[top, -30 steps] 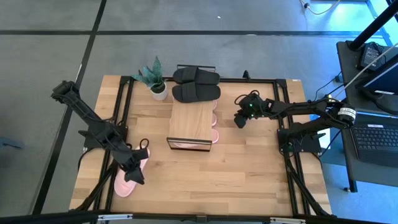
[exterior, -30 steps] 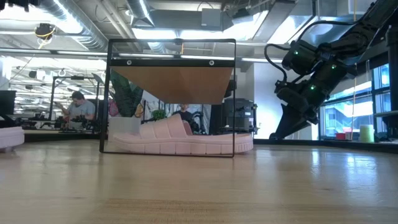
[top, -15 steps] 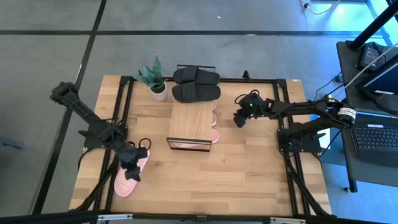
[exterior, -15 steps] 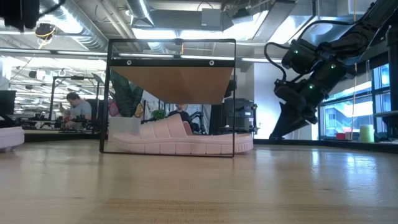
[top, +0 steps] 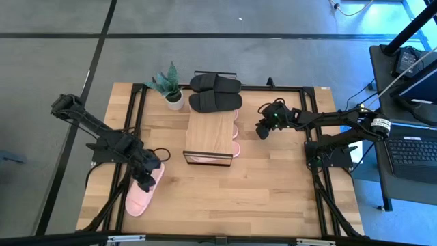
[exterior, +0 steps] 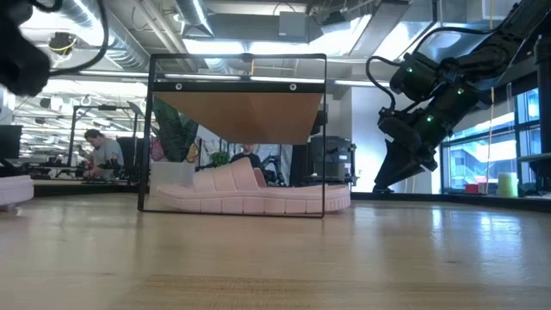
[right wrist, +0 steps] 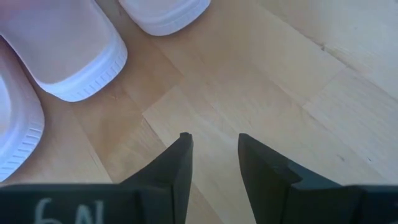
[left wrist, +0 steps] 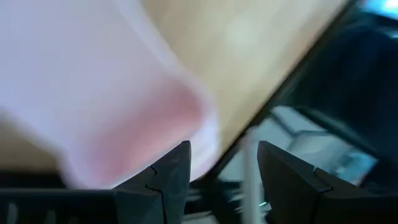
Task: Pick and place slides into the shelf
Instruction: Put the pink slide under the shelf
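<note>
- Lower left of the high view: the left jaws [top: 145, 183] hang open over a soft pink slide [top: 140, 196] on the wooden tabletop [top: 273, 198].
- Centre: pink slides [exterior: 258, 196] lie under the wood-topped, black-framed shelf [top: 209, 134].
- Right jaws [top: 260, 132], slightly parted and empty, sit beside the shelf.
- Black slides [top: 215, 92] lie on top of it.

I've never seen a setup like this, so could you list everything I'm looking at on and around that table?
black slides: one pair, black, on top of the shelf, at its far end.
pink slides under the shelf: light pink, poking out on the shelf's right side; count unclear from here.
pink slide at front left: light pink, on the table under the left arm.
shelf: one, light wood top on a black frame, mid-table.
potted plant: one, green in a white pot, left of the black slides.
table: one, light wood.
laptop: one, dark, off the table's right.
left end effector: open, over the front-left pink slide.
right end effector: open, empty, right of the shelf.
</note>
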You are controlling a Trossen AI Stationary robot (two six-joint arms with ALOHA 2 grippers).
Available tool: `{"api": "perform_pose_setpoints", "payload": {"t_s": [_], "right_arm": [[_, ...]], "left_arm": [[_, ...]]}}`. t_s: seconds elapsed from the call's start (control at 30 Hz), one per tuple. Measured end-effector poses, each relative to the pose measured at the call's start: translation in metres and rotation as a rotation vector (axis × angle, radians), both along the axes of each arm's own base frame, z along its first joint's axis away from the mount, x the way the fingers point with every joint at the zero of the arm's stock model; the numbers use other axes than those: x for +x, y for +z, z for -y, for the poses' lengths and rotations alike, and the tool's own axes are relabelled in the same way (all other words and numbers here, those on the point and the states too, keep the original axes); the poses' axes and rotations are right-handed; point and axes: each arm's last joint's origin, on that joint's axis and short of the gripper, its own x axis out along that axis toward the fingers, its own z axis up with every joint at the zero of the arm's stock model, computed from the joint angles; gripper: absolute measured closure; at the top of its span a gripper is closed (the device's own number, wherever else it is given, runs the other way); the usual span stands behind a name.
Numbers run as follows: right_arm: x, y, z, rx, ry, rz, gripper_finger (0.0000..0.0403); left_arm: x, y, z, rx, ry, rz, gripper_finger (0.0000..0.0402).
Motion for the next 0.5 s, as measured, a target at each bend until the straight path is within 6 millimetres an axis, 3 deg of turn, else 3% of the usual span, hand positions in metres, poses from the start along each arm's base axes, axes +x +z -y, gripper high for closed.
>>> {"api": "perform_pose_setpoints", "payload": {"t_s": [0.5], "right_arm": [[0.000,0.000,0.000,-0.002,0.000,0.005,0.0273]], "left_arm": [[-0.003,-0.012,-0.015,0.066,-0.054,0.010,0.0225]]}}
